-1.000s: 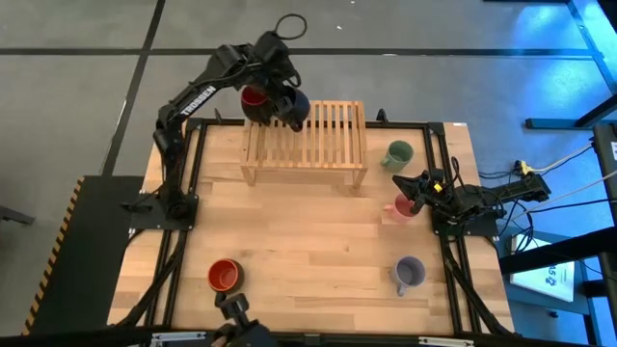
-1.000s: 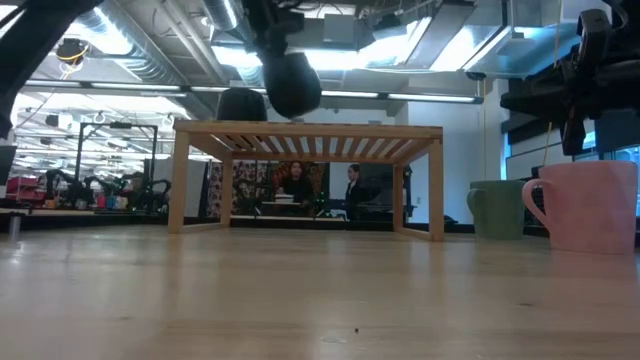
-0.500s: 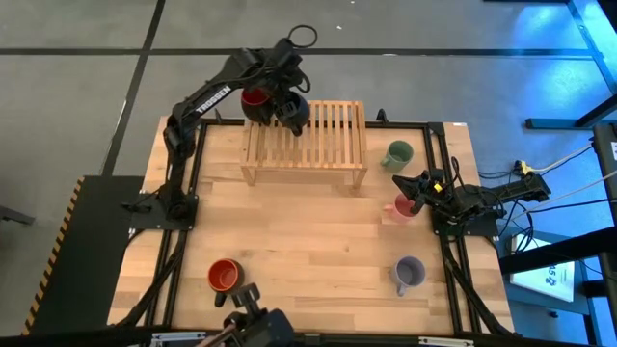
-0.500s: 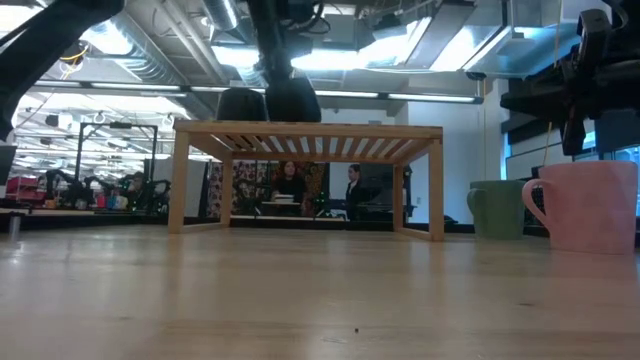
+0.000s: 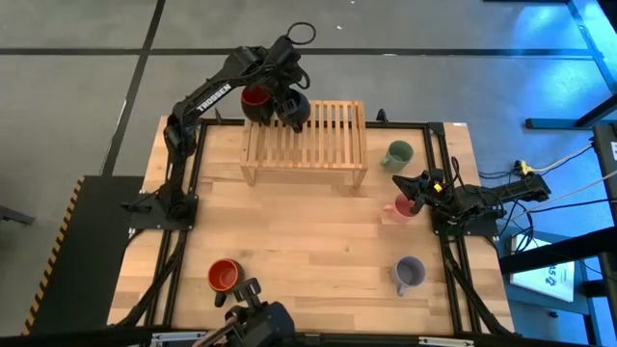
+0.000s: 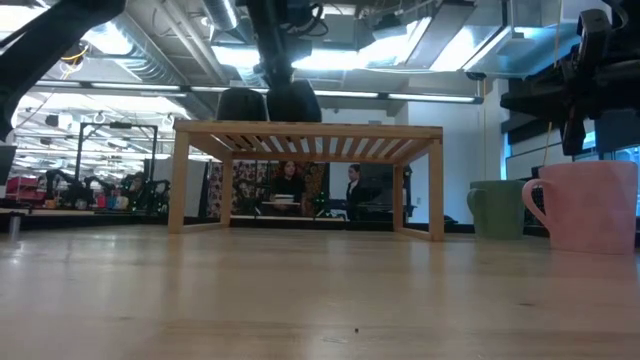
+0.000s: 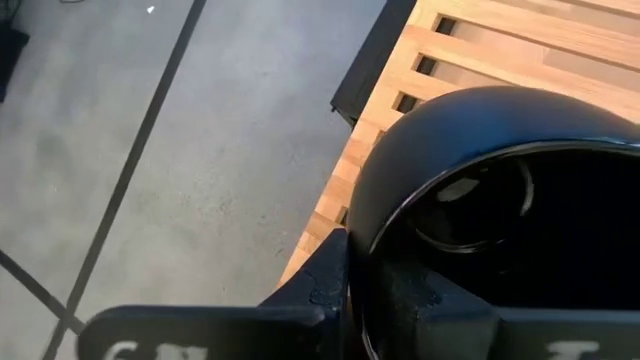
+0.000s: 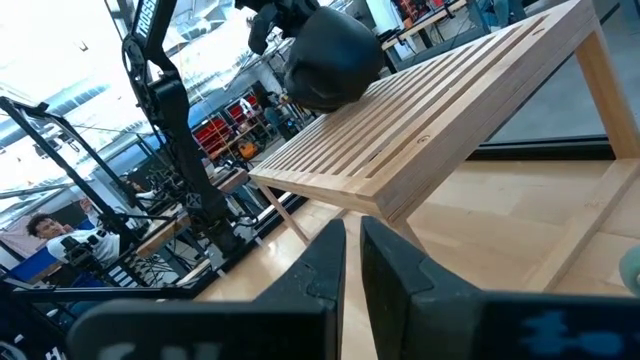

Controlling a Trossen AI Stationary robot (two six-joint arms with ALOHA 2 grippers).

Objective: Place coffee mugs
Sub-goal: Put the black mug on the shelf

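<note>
My left gripper [image 5: 287, 96] is shut on the black mug [image 5: 295, 110] at the far left part of the wooden slatted rack [image 5: 318, 135]. The mug's underside meets the rack's top [image 6: 310, 128], next to the dark red mug [image 5: 254, 98], which stands on the rack's far left corner. The black mug fills the right part of the left wrist view [image 7: 500, 190]. My right gripper [image 5: 416, 190] is shut and hangs above the pink mug [image 5: 400, 208] without touching it. The pale green mug [image 5: 395, 154], lavender mug [image 5: 409, 275] and orange mug [image 5: 224, 277] stand on the table. My left gripper [image 7: 375, 270] has the black mug by its rim [image 7: 385, 225], one finger [image 7: 325, 275] outside the wall and one inside the hollow. It comes from above, slanting from the far left side. The mug sits tilted, its underside [image 8: 325, 95] on the rack's slats.
The rack takes up the far middle of the table, with open slats [image 5: 337, 130] to the right of the black mug. Bare wood lies in the table's middle [image 5: 308, 231]. A dark object [image 5: 255, 323] pokes over the near edge. People sit in the room behind [image 6: 290, 185].
My left gripper has moved down and a little toward the far edge, carrying the black mug from above the rack down onto the rack's top beside the dark red mug. For the last half second it has kept still.
</note>
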